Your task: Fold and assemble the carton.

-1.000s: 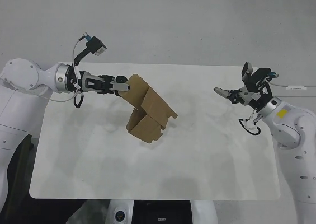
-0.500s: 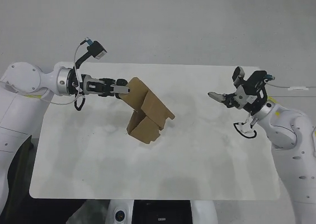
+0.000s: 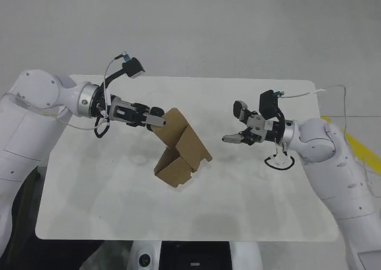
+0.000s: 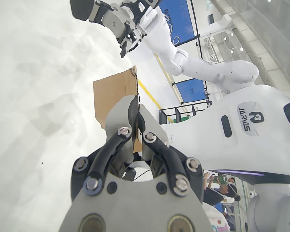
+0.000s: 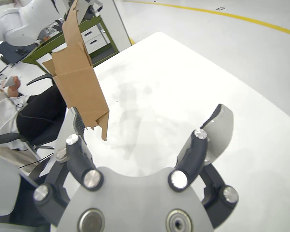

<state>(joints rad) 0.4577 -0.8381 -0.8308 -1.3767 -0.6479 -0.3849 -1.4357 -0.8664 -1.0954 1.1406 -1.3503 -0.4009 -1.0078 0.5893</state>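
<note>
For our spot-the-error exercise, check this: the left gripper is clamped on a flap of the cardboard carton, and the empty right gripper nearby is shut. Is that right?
Not quite: the right gripper is open, its jaws spread wide in the right wrist view. The left gripper is indeed clamped on a flap of the cardboard carton.

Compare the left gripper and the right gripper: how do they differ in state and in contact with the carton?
The left gripper is shut, while the right gripper is open wide. The left gripper clamps an edge of the carton; the right gripper holds nothing and is apart from the carton. Both are over the table and point toward the carton from opposite sides.
</note>
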